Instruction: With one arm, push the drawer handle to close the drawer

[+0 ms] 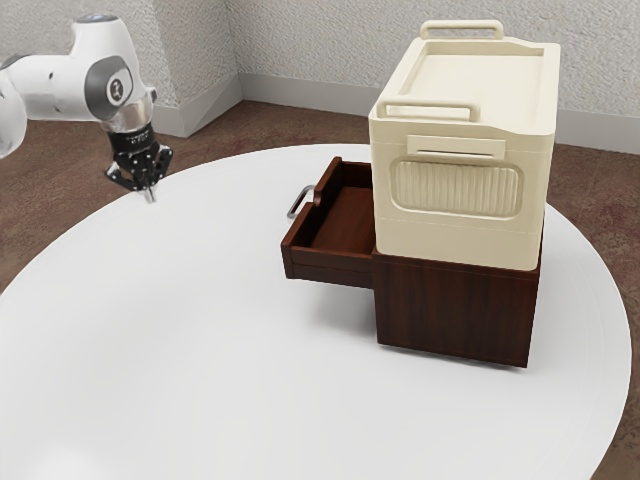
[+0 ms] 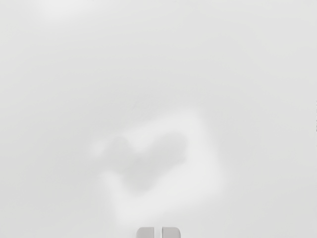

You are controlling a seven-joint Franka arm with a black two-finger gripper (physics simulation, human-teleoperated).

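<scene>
- Hanging over the white round counter (image 1: 200, 350) near its far-left edge in the exterior view, the black two-finger gripper (image 1: 151, 193) points downward, well apart from the drawer.
- Its jaws look closed, or all but closed: the wrist view has the two pale grey fingers (image 2: 171, 233) side by side with a narrow gap between them, and nothing is gripped.
- The white jointed arm (image 1: 60, 85) comes in from the exterior view's left, bent down at the wrist.
- The dark reddish-brown wooden drawer (image 1: 345, 225) stands open, sticking out of its cabinet toward the exterior view's left.
- A silver, bar-shaped handle (image 1: 298, 198) is on the drawer's outer front, facing the gripper's side, beside a notch in the front's upper edge.
- The boxy dark brown wooden cabinet (image 1: 455, 310) stands upright on the counter.
- On top of the cabinet sits a cream, box-shaped container (image 1: 460, 235) with two raised bar grips (image 1: 463, 25) and a ribbed panel (image 1: 455, 188) on its side.
- Below the hand, the wrist view has pale counter surface with a bright patch (image 2: 203, 173) and a soft grey blotch (image 2: 148, 163) inside it, probably a shadow.
- Behind the counter are a brown floor (image 1: 265, 120) and a textured off-white wall (image 1: 310, 45).
</scene>
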